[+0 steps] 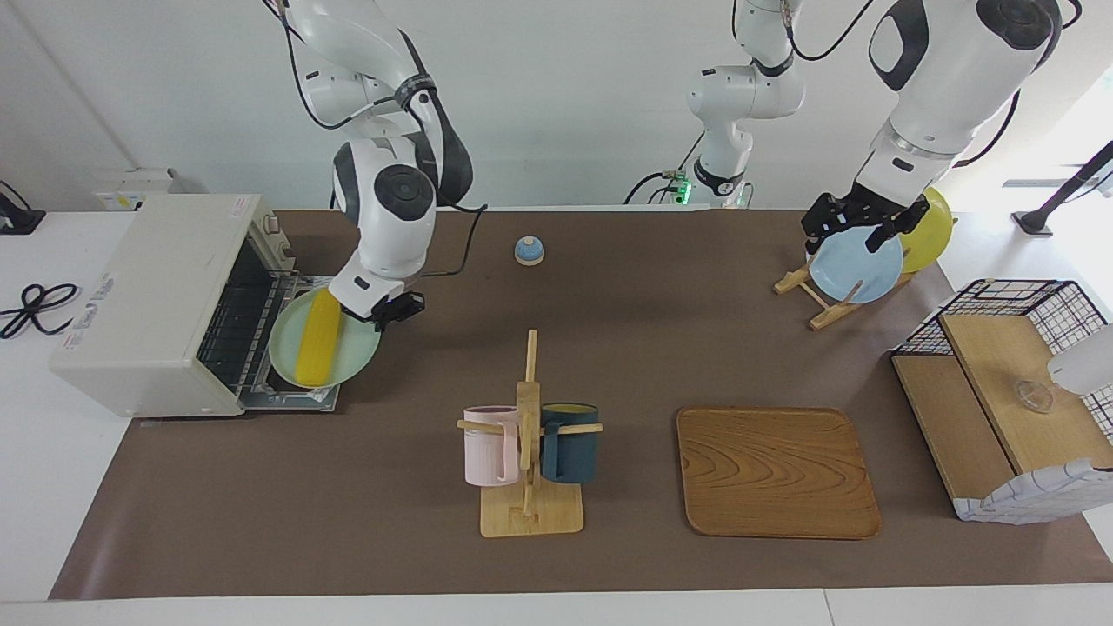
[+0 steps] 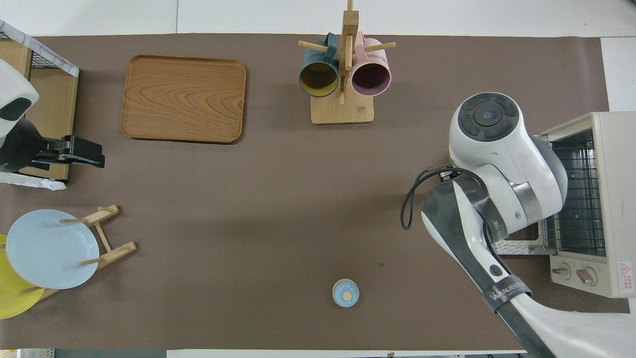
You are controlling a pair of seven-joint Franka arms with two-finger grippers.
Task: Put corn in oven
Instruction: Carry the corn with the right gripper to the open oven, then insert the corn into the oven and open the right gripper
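The corn (image 1: 319, 339), a smooth yellow cob, lies on a pale green plate (image 1: 355, 352). My right gripper (image 1: 376, 310) is shut on that plate's rim and holds it over the open door (image 1: 291, 397) of the cream-white oven (image 1: 156, 304), just in front of the wire rack. In the overhead view the right arm hides the plate and corn, and only the oven (image 2: 613, 199) with its rack shows. My left gripper (image 1: 856, 224) waits in the air over the mat near the plate rack; it also shows in the overhead view (image 2: 79, 151).
A plate rack holds a blue plate (image 1: 856, 268) and a yellow plate (image 1: 932, 230) at the left arm's end. A wire-and-wood basket (image 1: 1009, 382), a wooden tray (image 1: 774, 469), a mug rack (image 1: 529, 452) with two mugs and a small blue knob-topped lid (image 1: 529, 250) stand on the mat.
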